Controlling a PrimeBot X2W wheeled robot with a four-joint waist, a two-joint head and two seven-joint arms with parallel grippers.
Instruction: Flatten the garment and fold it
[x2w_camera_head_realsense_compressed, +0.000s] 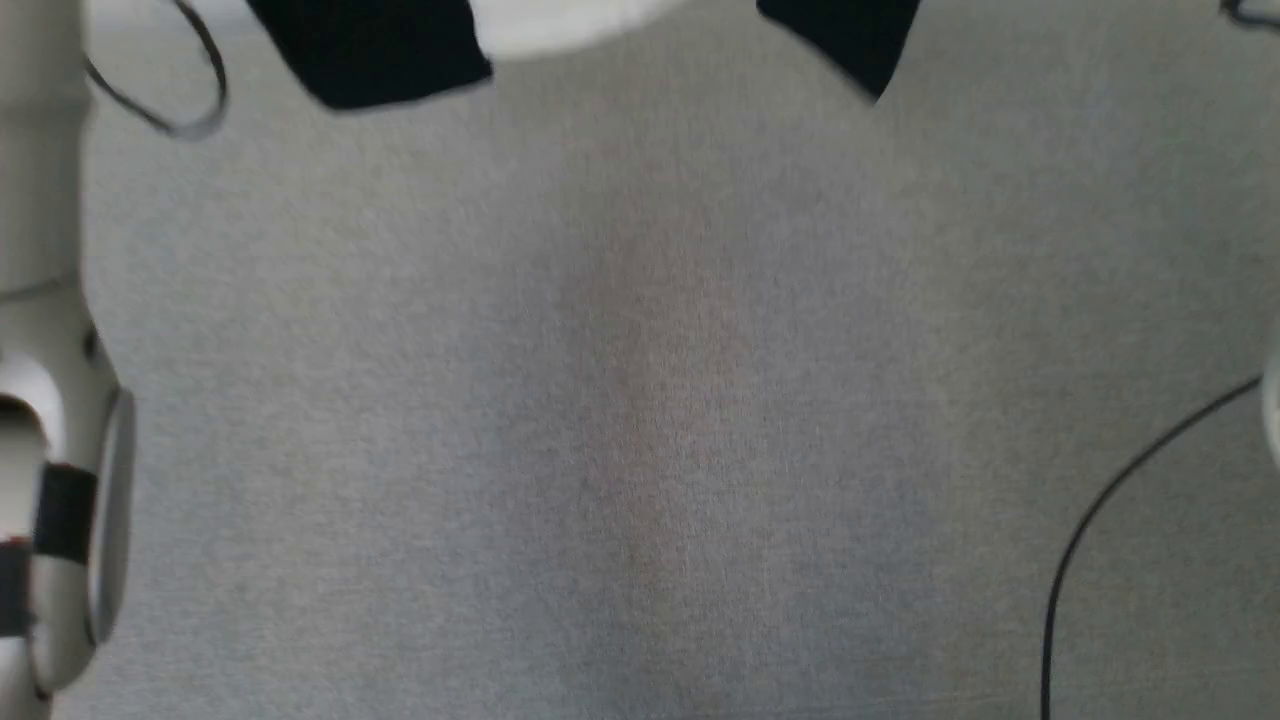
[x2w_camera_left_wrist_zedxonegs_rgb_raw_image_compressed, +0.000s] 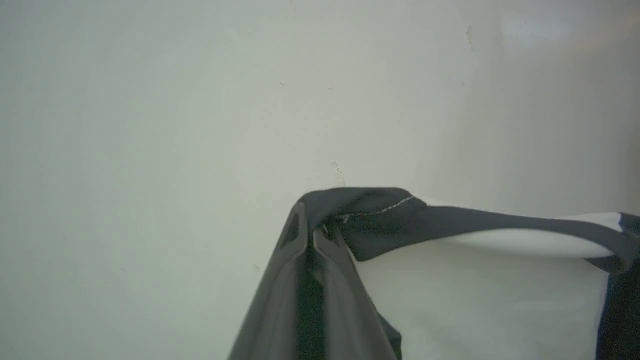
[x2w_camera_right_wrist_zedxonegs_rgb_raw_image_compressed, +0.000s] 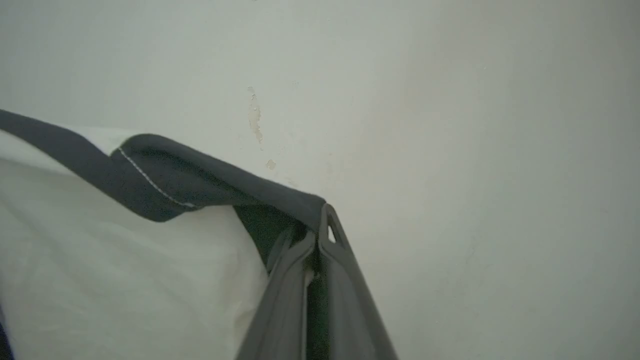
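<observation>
Left gripper (x2w_camera_left_wrist_zedxonegs_rgb_raw_image_compressed: 311, 227) and right gripper (x2w_camera_right_wrist_zedxonegs_rgb_raw_image_compressed: 316, 227) both pinched tight on the shirt (x2w_camera_left_wrist_zedxonegs_rgb_raw_image_compressed: 475, 300) by its black edges. It hangs at twelve o'clock, light and limp; the corners look the best hold.

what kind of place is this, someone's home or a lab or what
Probably an indoor robot test room, though that's a guess: a plain grey surface like felt or carpet, a loose black cable trailing over it, and a bare pale wall with chipped paint behind the held-up shirt.
</observation>
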